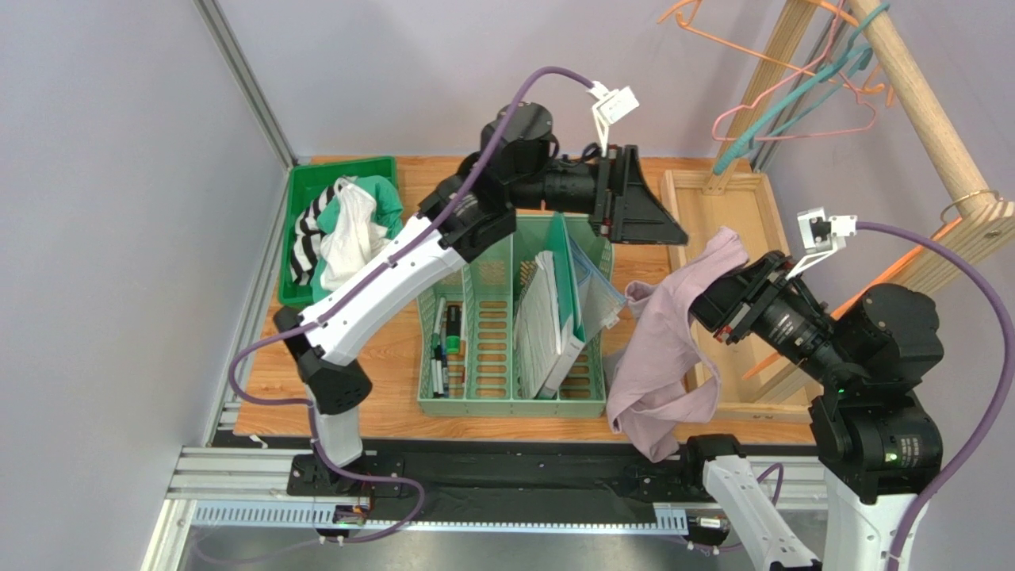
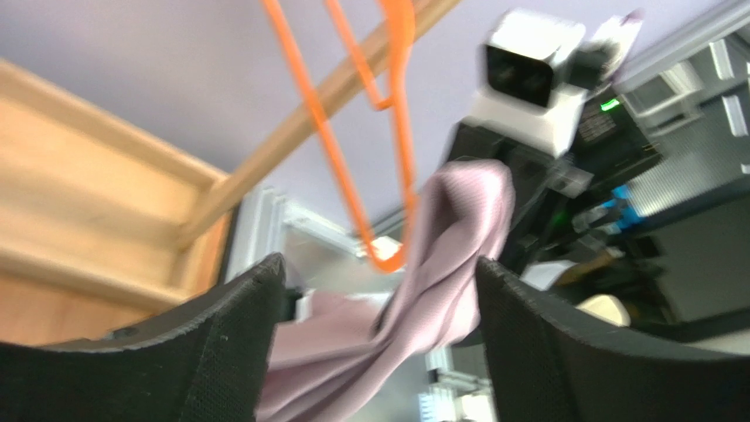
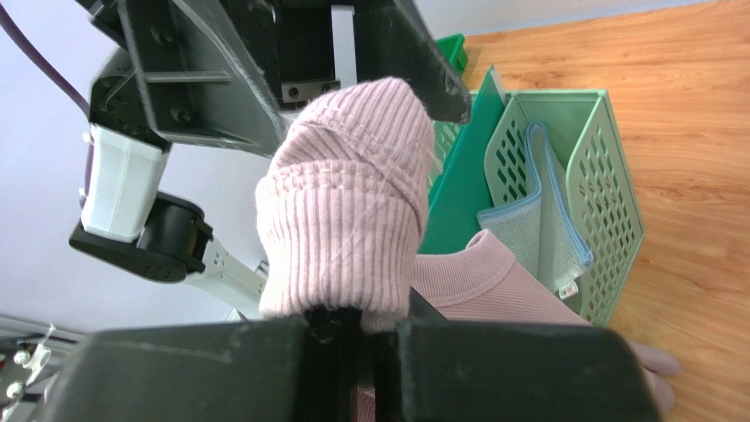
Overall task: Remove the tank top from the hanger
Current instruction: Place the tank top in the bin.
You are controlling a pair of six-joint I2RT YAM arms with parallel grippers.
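Observation:
The pink ribbed tank top (image 1: 661, 357) hangs in a long drape from my right gripper (image 1: 715, 292), which is shut on a bunched fold of it (image 3: 343, 220). The right gripper's jaws (image 3: 370, 325) are pressed together under the fabric. My left gripper (image 1: 653, 205) is open and empty, held just up-left of the garment's top. In the left wrist view its jaws (image 2: 378, 281) stand wide apart. Beyond them are the tank top (image 2: 449, 255) and an orange hanger (image 2: 386, 260), whose lower end hangs clear of the fabric.
A green divider basket (image 1: 477, 345) with papers and pens stands at centre. A green bin (image 1: 312, 190) with clothes is at the back left. A wooden tray (image 1: 715, 196) and a slanted wooden rail (image 1: 917, 107) carrying several hangers (image 1: 810, 83) stand at the right.

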